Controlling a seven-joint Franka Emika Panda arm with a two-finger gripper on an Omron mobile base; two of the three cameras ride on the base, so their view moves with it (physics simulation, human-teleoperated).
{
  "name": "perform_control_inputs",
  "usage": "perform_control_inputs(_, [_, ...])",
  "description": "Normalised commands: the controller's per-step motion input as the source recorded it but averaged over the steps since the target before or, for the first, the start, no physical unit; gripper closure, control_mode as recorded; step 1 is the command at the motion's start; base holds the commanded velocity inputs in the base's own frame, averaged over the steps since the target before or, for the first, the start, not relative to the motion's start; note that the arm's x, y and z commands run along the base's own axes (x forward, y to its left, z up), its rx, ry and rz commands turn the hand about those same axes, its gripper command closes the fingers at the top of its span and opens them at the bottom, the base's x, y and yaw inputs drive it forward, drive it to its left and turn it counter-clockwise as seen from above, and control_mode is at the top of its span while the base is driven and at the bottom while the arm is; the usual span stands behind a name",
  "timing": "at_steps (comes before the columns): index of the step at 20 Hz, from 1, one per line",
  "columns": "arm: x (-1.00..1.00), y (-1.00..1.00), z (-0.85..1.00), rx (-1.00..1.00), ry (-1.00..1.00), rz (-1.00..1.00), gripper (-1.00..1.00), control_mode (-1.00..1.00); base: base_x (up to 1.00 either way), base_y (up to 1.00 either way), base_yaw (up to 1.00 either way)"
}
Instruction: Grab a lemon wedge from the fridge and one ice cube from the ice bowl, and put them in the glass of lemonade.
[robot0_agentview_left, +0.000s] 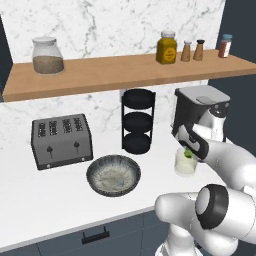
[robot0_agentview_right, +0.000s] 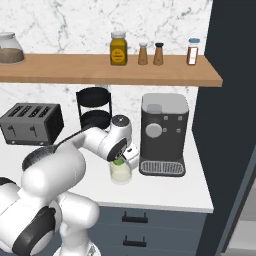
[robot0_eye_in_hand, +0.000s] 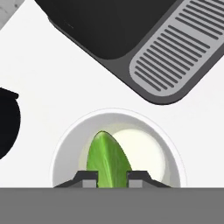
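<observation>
Above the glass of lemonade (robot0_eye_in_hand: 117, 148) | gripper (robot0_eye_in_hand: 111, 178) clenched on lemon wedge (robot0_eye_in_hand: 107, 159) | light, slick, soft; pinched across flat sides

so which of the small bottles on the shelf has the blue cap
The red spice bottle at the shelf's far right end, nearest the fridge; the two brown shakers beside it have dark or pale tops.

No legible text, numbers or brand marks are showing anywhere. The yellow jar (robot0_agentview_right: 118, 48) and the red-filled spice bottle (robot0_agentview_right: 193, 52) on the wooden shelf (robot0_agentview_right: 150, 75) are carrying label patches too blurred to read. The coffee machine (robot0_agentview_right: 164, 131) and toaster (robot0_agentview_left: 62, 140) are showing no readable markings.
</observation>
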Motion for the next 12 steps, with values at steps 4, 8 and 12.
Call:
perform_control_inputs(4, [0.00, 0.00, 0.00, 0.00, 0.00, 0.00, -1.00, -1.00, 0.00, 0.00, 0.00])
perform_control_inputs(8, [0.00, 0.00, 0.00, 0.00, 0.00, 0.00, -1.00, -1.00, 0.00, 0.00, 0.00])
perform_control_inputs(12, [0.00, 0.00, 0.00, 0.00, 0.00, 0.00, -1.00, -1.00, 0.00, 0.00, 0.00])
